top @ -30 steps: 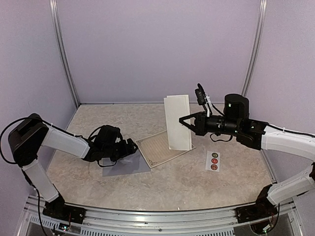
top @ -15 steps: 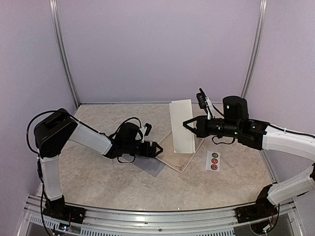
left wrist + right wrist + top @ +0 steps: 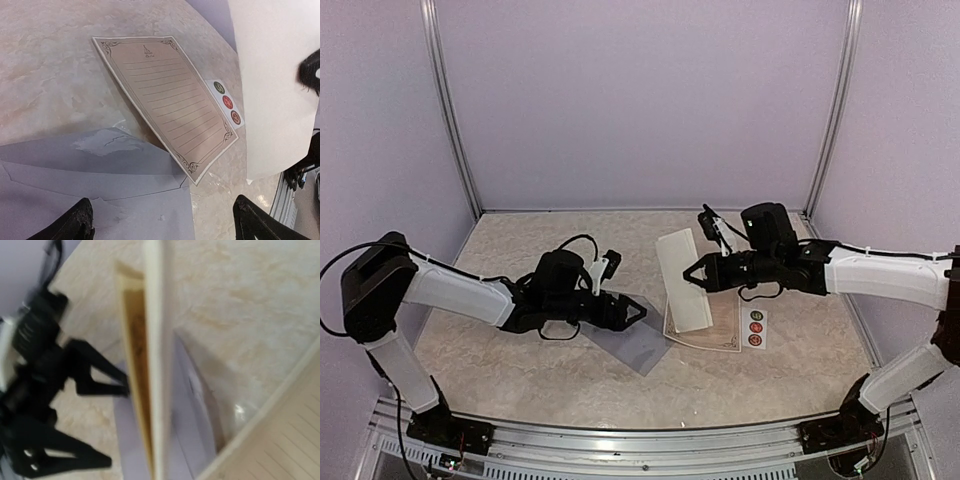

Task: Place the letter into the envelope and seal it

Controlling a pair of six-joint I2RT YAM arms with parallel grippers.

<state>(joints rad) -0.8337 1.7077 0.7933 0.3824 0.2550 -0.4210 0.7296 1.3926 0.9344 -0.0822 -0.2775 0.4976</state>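
Marble tabletop (image 3: 520, 365), left arm (image 3: 460, 293) stretched low over envelope (image 3: 635, 350), fingers (image 3: 75, 225) spread

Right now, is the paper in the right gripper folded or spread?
Folded: the cream paper held by the right gripper shows two layers edge-on in the wrist view.

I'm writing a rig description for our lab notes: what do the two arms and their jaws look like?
Both the left arm and right arm have smooth white link shells between bulky black joint housings. Their jaws are black, slim and pointed. Thin black cables loop loosely near each wrist. No markings are legible.
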